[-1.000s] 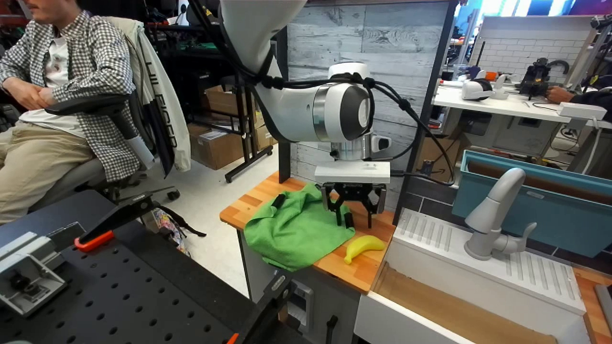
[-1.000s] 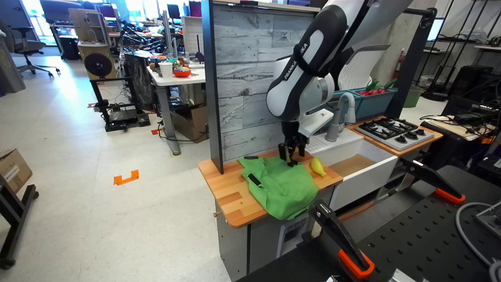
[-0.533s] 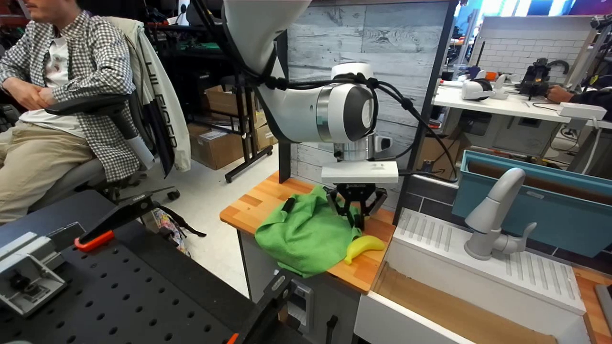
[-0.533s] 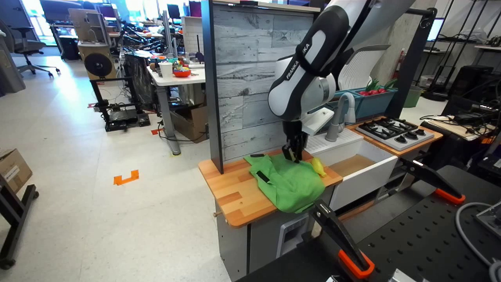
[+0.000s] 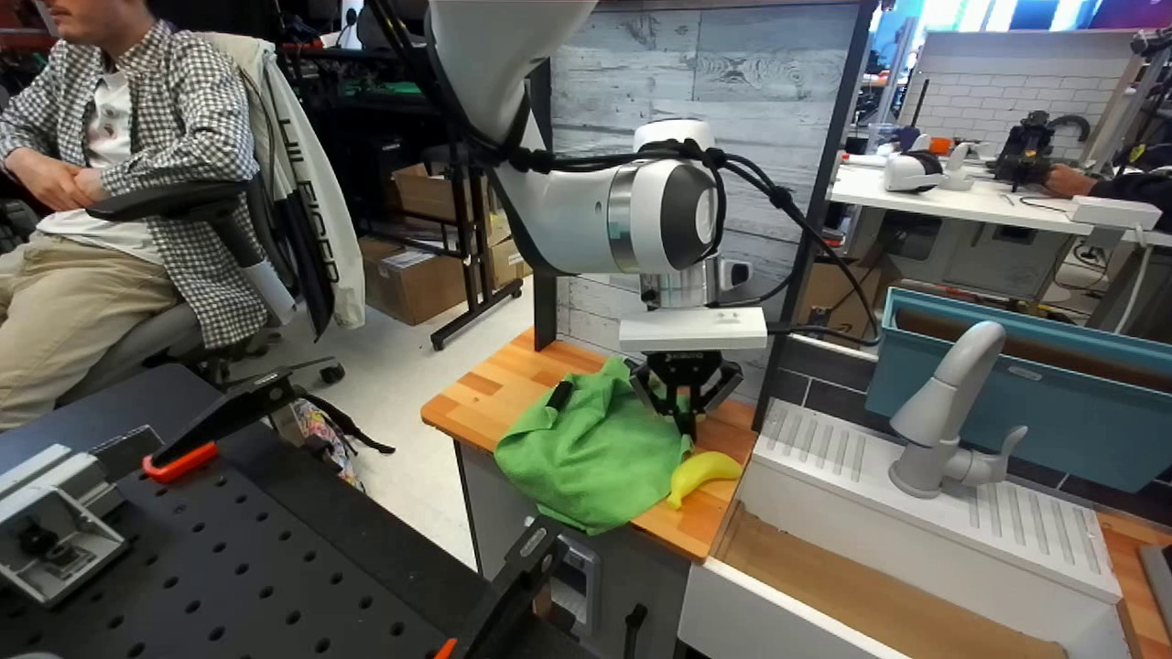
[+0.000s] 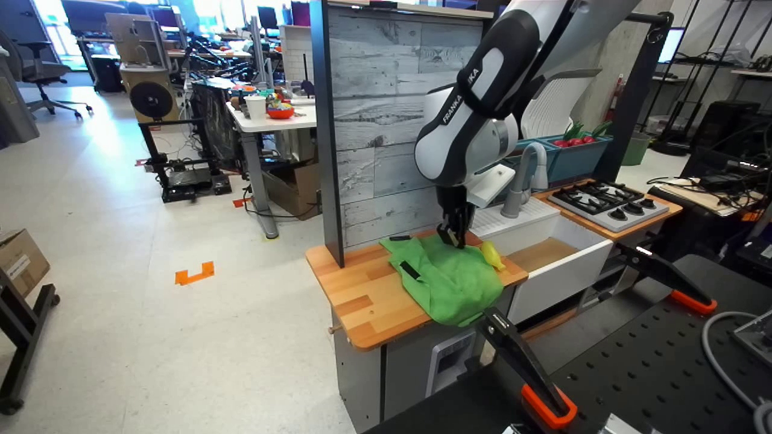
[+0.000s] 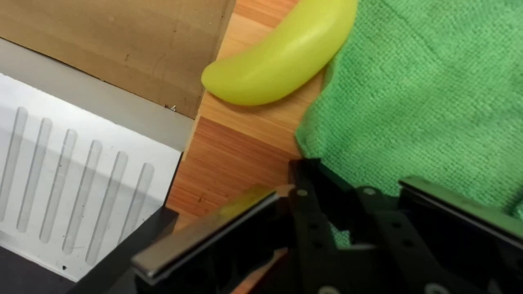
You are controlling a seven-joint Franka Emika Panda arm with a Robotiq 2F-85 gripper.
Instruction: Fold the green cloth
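The green cloth [image 5: 595, 458] lies rumpled on the wooden counter in both exterior views, its front part hanging over the edge. Black strips [image 6: 409, 269] show on its far side from the sink. My gripper [image 5: 686, 434] points straight down at the cloth's sink-side corner, low over the counter. In the wrist view its fingertips [image 7: 312, 164] are together at the cloth's border, and the fabric [image 7: 416, 94] runs in under them. The jaws look shut on that corner; the pinched bit itself is hidden behind the dark fingers.
A yellow banana [image 7: 282, 57] lies against the cloth's edge on the counter [image 5: 485, 394]. Beside it are the sink [image 5: 806, 586] with its ribbed drainboard [image 7: 81, 179] and a grey faucet [image 6: 525, 181]. A grey plank wall [image 6: 386, 150] stands behind; a black clamp [image 6: 512, 343] sits in front.
The jaws went from open to shut at the cloth's corner. Gripper and cloth shifted a little toward the sink, and the banana was nudged slightly the same way.
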